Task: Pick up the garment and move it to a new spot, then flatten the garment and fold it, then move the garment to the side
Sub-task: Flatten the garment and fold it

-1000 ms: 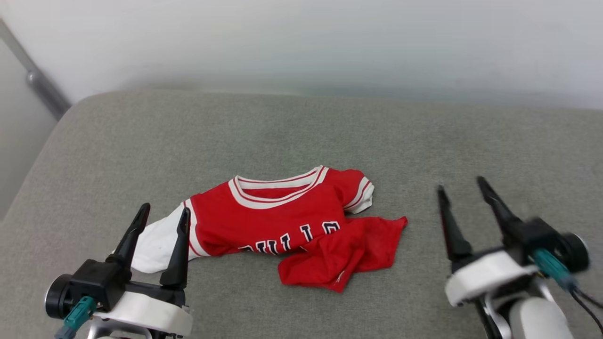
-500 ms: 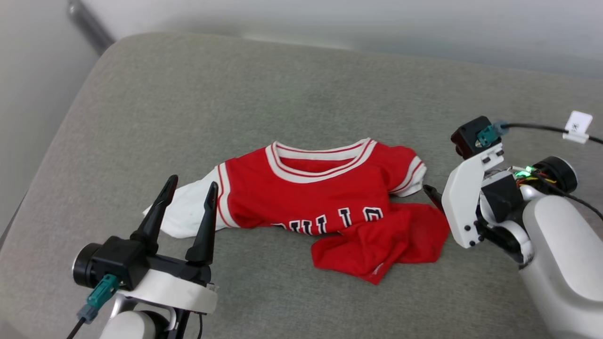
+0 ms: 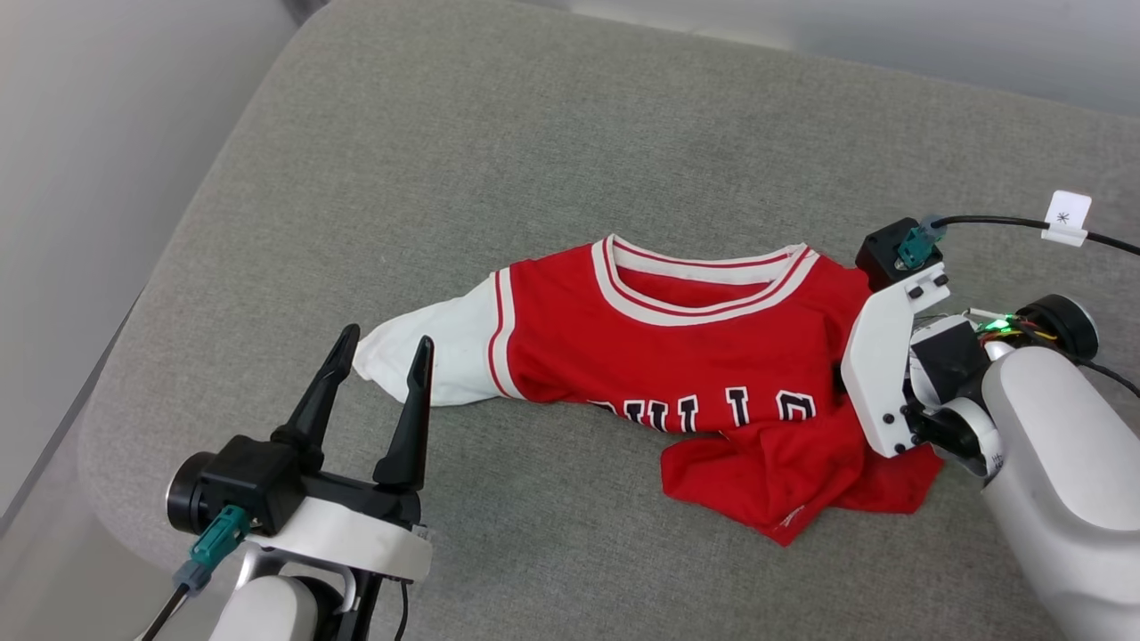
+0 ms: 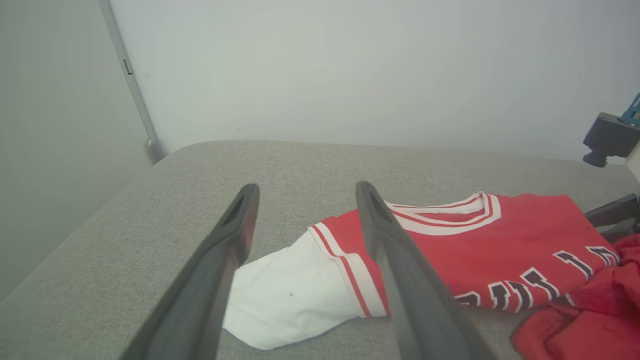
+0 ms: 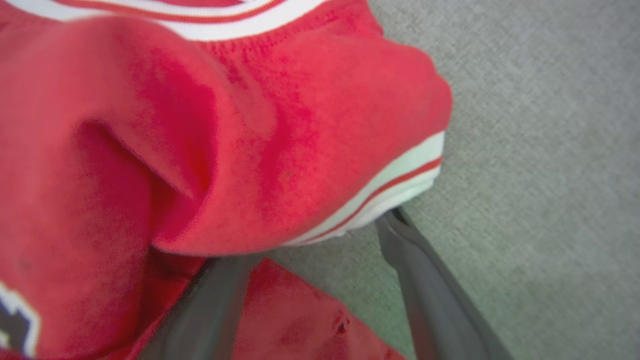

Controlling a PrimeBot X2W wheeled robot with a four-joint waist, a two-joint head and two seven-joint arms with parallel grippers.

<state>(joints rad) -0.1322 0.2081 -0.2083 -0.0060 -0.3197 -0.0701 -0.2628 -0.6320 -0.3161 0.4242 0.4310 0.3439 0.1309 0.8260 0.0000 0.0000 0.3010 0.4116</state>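
Nearest me, my left gripper [image 3: 387,338] hangs with its fingers spread wide and nothing between them, tips just short of the white sleeve [image 3: 427,352]; the garment [image 3: 677,356] lies crumpled on the grey cushion [image 3: 534,133], collar away from me, hem bunched to my right; my right gripper [image 5: 310,240] sits low at the striped cuff [image 5: 390,185], jaws apart and unclenched, one finger under the red fold, the other at the cuff's edge; the cushion's rounded left edge runs close by my left arm; beyond the collar, broad bare cushion reaches the pale wall [image 4: 350,65].

Grey cushion [image 3: 534,133] against pale wall [image 4: 350,65]
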